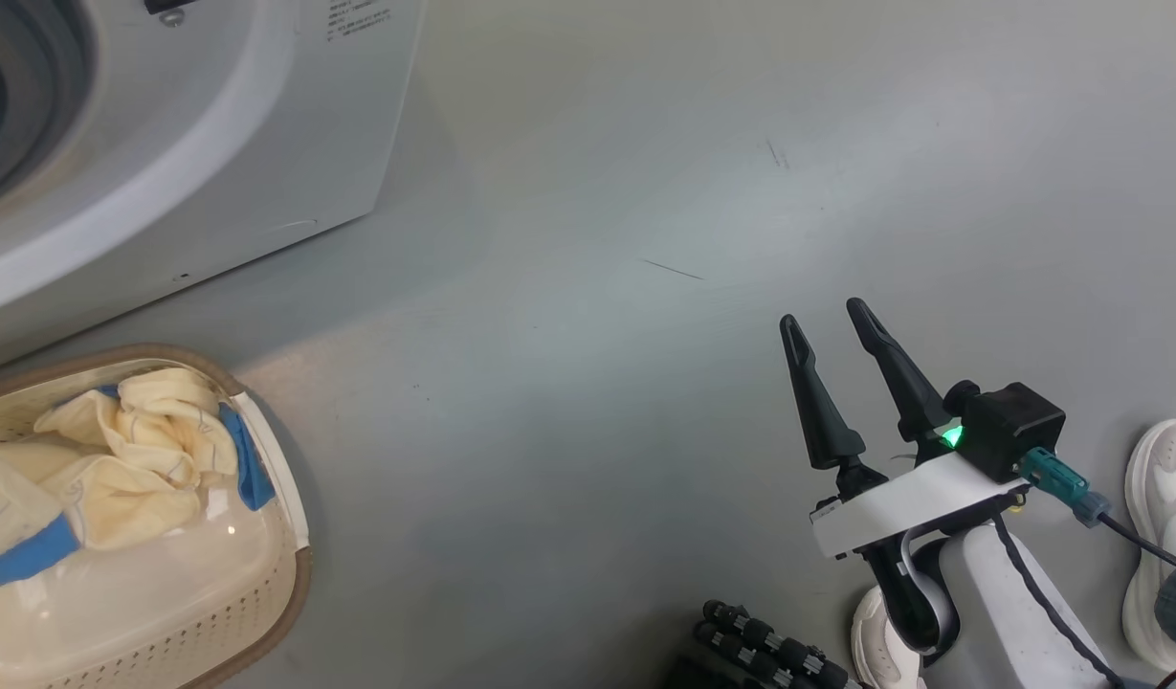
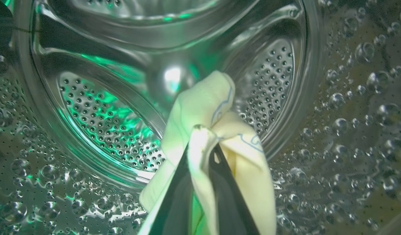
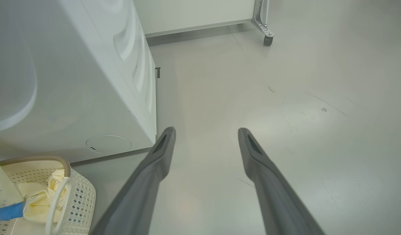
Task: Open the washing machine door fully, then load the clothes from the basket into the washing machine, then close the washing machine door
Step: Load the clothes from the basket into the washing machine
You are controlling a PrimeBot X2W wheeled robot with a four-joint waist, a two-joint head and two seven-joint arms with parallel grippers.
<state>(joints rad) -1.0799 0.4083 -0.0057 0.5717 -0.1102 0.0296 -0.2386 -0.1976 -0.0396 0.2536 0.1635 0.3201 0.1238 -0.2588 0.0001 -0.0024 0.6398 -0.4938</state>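
My left gripper (image 2: 203,143) is inside the washing machine's steel drum (image 2: 115,130), shut on a piece of the pale cream clothes (image 2: 207,104) that hangs over its fingers. The white washing machine (image 1: 214,124) fills the head view's upper left, and its side (image 3: 76,81) shows in the right wrist view. More clothes (image 1: 119,459) with blue trim lie in the cream basket (image 1: 272,612) on the floor below it; the basket (image 3: 79,199) also sits at the right wrist view's lower left. My right gripper (image 1: 827,325) hovers open over bare floor, its fingers (image 3: 161,153) empty. The door is out of view.
A person's white shoes (image 1: 1162,517) stand at the right edge by my right arm. A black ribbed part (image 1: 760,651) lies at the bottom. A wheeled frame leg (image 3: 264,29) and a wall base are at the back, beyond open grey floor (image 1: 597,287).
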